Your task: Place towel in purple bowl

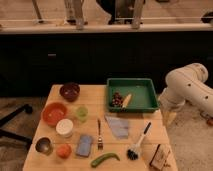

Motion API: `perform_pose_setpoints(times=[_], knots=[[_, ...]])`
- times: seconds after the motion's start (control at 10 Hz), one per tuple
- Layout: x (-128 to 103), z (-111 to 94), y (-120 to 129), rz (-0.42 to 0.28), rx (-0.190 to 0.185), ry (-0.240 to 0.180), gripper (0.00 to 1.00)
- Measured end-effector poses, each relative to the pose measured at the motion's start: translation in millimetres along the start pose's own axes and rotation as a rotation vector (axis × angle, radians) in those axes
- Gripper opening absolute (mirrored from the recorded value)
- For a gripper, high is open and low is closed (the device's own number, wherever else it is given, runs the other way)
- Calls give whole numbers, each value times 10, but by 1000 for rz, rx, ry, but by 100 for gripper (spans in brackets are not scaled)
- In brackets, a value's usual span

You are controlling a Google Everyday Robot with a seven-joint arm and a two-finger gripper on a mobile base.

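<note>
Hanging beside the table's right edge, the robot's gripper holds its jaws apart and empty under the bulky white arm.

The towel, a thin, creased, pale grey-blue cloth, lies flat near the middle of the light wooden table, just in front of the green tray and between a fork and a dish brush. The purple bowl, dark and glossy, sits at the far left corner, well apart from the towel and near the orange bowl. Dark cabinet fronts under a pale counter close the room behind.
</note>
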Motion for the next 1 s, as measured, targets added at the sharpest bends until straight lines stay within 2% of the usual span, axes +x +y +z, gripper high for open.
perform_pose_setpoints(times=[0.9, 1.0], knots=[[3, 2, 1, 6, -1, 2, 80], [3, 29, 23, 31, -20, 20, 80]])
